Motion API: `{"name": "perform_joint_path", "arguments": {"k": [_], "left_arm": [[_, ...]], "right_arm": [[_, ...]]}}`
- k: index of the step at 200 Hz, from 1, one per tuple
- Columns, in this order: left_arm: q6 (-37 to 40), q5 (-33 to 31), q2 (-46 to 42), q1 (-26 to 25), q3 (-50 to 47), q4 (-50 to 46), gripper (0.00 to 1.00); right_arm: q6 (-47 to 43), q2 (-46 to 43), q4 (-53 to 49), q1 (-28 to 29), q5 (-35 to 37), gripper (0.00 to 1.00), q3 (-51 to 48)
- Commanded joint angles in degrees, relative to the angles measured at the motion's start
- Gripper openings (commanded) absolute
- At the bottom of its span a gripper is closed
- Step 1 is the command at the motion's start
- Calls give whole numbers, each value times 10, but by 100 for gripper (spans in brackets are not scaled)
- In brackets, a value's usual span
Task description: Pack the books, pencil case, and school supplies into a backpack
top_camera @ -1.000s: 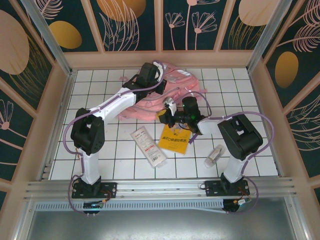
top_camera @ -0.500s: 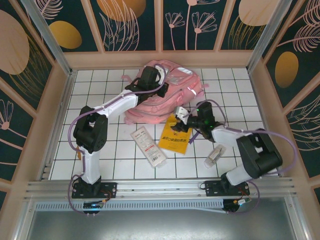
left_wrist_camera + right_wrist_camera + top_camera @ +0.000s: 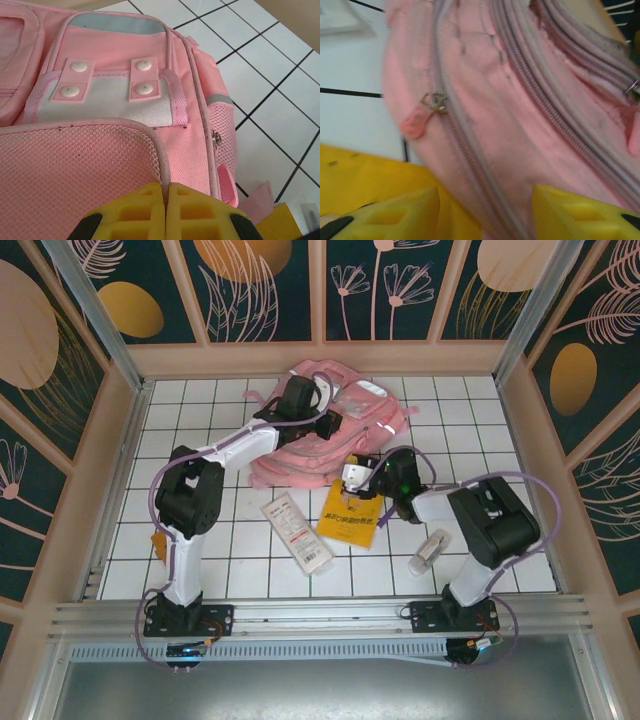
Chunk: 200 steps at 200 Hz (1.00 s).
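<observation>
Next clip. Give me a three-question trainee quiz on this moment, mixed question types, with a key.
1. Short answer: what lies on the table between the pencil case and the tube?
2. True or false: the left gripper stands open.
3. Multiple choice: the open right gripper faces the A) pencil case, B) backpack, C) tube.

Key
1. The book.
2. False: it is shut on the backpack's mesh edge.
3. B.

Seemingly free tiles (image 3: 468, 435) right of backpack (image 3: 298, 466)
</observation>
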Motion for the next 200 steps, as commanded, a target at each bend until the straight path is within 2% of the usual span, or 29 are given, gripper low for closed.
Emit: {"name": "perform_joint_path", "arguments": {"k": [1,13,33,46,56,64,75,83,107,129,153,170,200], "left_arm": [[-20,62,5,8,27,48,0],[-24,68,7,8,28,46,0],[-27,77,8,9,34,33,0],[-28,83,4,11,34,29,0],[-32,85,1,12,33,30,0],[-39,87,-3,15,32,32,0],[-56,99,-11,23,33,32,27],[-76,110,-21,33,31,31,38],[-132,129,-86,67,-11,14,47],[-134,119,-171,71,-101,-15,51],[-229,131,-253,69,-249,41,51],[-260,101,-293,61,-329,61,51],[-267,90,-317,33,-375,73,51]], "right_arm": [[-31,60,215,16,85,53,7],[-36,70,214,20,98,54,19],[-34,73,180,20,68,54,32],[-37,72,135,20,54,50,46],[-35,69,107,20,47,40,56],[-21,65,90,19,34,23,62],[-5,56,74,17,11,8,64],[10,50,67,17,-5,0,66],[75,40,73,17,-49,0,63],[150,38,125,18,-80,0,55],[263,46,223,19,-90,0,45],[332,53,276,19,-99,0,45],[388,64,297,28,-98,0,58]]}}
